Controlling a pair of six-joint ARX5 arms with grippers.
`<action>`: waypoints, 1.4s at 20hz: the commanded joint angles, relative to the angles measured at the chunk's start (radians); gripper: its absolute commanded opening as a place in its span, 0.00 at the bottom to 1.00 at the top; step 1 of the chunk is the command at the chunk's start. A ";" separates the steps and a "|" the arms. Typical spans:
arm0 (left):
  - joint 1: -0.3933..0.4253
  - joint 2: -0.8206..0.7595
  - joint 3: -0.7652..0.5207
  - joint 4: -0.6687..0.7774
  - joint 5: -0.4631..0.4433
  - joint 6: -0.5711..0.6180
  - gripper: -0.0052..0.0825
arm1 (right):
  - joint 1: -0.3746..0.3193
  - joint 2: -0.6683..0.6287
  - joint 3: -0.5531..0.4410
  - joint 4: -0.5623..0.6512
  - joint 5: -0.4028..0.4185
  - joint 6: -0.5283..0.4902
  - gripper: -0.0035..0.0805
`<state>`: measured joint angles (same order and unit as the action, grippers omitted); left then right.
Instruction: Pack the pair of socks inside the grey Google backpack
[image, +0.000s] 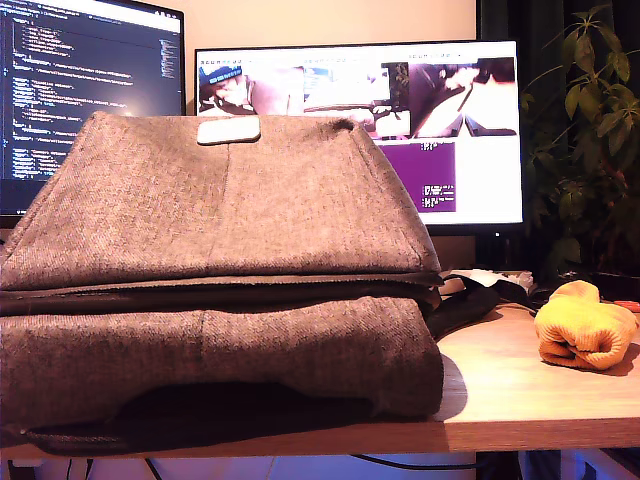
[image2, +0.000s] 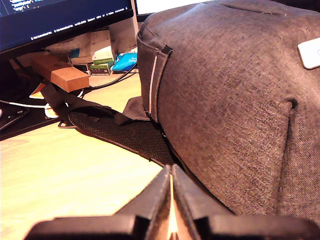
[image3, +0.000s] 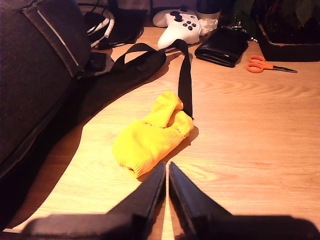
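Backpack: the grey Google backpack (image: 215, 270) lies flat across the left and middle of the exterior view, pale tag on top; I see no open compartment.
Socks: the pair of socks (image: 584, 326), a yellow-orange roll, sits on the wooden desk (image: 520, 385) at the exterior view's right, apart from the bag and touching only a black strap (image3: 185, 75).
Progress: by my judgement nothing is packed; opening, grasping and stowing remain.
First claw: my first gripper (image2: 171, 200) is pressed closed, empty, near the bag's side.
Second claw: my second gripper (image3: 167, 192) is closed, empty, just short of the socks.
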<state>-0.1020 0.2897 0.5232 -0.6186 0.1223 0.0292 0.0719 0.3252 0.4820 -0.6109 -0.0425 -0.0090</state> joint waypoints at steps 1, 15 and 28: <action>0.001 -0.002 -0.012 0.066 0.057 -0.004 0.03 | 0.000 0.005 -0.011 0.075 -0.003 0.009 0.03; -0.087 0.093 -0.011 0.074 0.378 0.060 0.03 | 0.043 0.050 -0.009 0.097 -0.328 -0.027 0.03; -0.262 0.142 -0.011 0.095 0.430 0.110 0.03 | 0.451 0.592 0.179 0.499 -0.293 -0.105 0.72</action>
<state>-0.3603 0.4278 0.5220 -0.5308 0.5518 0.1352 0.5140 0.8974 0.6323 -0.1307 -0.3443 -0.1074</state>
